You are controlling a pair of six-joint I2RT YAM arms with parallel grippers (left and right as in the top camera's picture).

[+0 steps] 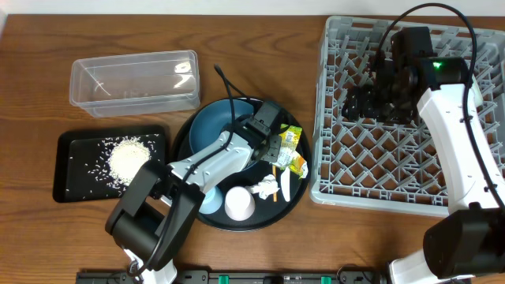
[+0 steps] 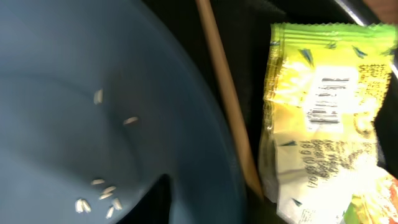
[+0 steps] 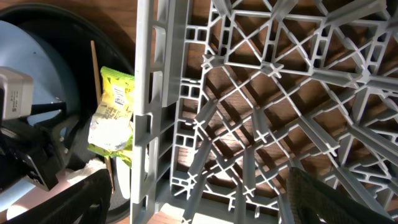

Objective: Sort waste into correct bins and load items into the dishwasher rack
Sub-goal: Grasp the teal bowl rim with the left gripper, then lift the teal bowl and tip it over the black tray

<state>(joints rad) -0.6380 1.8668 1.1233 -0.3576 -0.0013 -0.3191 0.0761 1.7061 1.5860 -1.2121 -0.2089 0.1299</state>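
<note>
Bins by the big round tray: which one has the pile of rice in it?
The shallow black tray: a heap of white rice lies in it. The clear tub has no such heap.

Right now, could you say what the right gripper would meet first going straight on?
The right gripper would likely meet the lattice floor of the large grey plastic dishwasher rack; depth unclear.

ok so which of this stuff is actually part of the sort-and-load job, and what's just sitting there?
Job: clear plastic rectangular tub, shallow black rectangular tray, loose white rice grains, yellow-green printed wrappers, crumpled white scrap, large blue bowl-like plate, pale blue cup, whitish cup, thin wooden stick, large grey plastic lattice rack.
Lying about: large round black tray, brown wooden table.
</note>
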